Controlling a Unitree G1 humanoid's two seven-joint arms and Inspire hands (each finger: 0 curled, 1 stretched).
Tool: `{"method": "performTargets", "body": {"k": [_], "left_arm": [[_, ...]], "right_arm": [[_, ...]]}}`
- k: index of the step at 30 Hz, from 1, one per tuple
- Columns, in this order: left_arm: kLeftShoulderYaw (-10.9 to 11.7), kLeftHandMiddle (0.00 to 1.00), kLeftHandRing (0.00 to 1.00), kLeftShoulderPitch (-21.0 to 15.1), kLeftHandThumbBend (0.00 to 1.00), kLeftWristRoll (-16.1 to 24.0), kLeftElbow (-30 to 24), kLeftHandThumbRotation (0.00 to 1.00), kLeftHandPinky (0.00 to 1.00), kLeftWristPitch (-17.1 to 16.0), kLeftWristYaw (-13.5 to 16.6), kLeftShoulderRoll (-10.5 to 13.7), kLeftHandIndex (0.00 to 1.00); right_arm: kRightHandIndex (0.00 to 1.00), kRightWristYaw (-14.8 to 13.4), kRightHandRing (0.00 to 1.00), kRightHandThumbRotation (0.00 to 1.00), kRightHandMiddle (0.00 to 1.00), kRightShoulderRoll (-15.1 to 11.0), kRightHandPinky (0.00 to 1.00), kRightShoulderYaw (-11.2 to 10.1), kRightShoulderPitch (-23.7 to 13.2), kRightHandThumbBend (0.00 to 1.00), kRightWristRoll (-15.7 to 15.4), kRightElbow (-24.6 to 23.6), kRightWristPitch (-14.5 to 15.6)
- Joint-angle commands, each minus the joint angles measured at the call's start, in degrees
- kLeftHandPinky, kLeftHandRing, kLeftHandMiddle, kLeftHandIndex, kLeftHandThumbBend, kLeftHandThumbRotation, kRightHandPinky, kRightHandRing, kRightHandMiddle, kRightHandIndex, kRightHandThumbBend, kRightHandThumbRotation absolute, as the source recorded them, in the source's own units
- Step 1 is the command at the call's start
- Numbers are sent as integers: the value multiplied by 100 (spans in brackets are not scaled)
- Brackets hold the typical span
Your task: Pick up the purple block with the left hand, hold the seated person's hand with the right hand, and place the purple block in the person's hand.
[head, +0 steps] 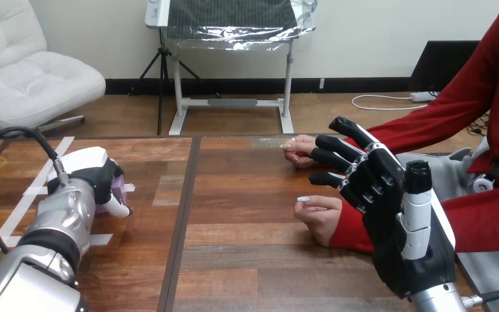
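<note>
1. My left hand [94,181] is well left of the table seam [180,227]. Its fingers are curled round the purple block [117,190], with the thumb against its near side.
2. The purple block is left of the seam too, low at the table top. I can't tell if it's lifted clear yet.
3. The block looks small, rigid and light, so it shouldn't crush. The faces look smooth and it may slip. I judge it best to pinch opposite flat faces and leave one end free for the handover.
4. Just right of the seam, the person's upper hand [299,149] and the person's lower hand [318,214] rest on the table with fingers curled in. No open palm is offered.
5. My right hand [390,221] is far right of the seam, raised, fingers spread straight and holding nothing. It overlaps the lower hand's red sleeve, but I can't tell if it touches.
</note>
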Motion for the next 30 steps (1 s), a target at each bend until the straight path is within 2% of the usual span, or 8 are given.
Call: {"method": "performTargets", "body": {"k": [1, 14, 18, 21, 30], "left_arm": [[-96, 87, 90, -298, 54, 93, 2, 0, 93, 46, 59, -4, 85], [-58, 87, 89, -315, 52, 93, -16, 0, 92, 80, 77, -21, 83], [65, 85, 87, -330, 53, -27, -26, 1, 91, 139, 88, -47, 82], [123, 84, 85, -339, 55, -88, -27, 5, 89, 159, 82, -57, 80], [187, 73, 73, -368, 58, -197, -76, 16, 71, 60, 149, -49, 72]], "right_arm": [[85, 37, 81, 98, 80, -53, 70, -24, -318, 83, 64, -123, -76], [86, 35, 81, 97, 80, -59, 70, -32, -318, 83, 52, -138, -45], [86, 36, 81, 97, 80, -63, 70, -36, -317, 84, 57, -142, -35], [86, 40, 81, 97, 80, -65, 70, -38, -315, 83, 62, -141, -38], [86, 34, 81, 98, 81, -55, 71, -36, -331, 83, 52, -119, -49]]}}
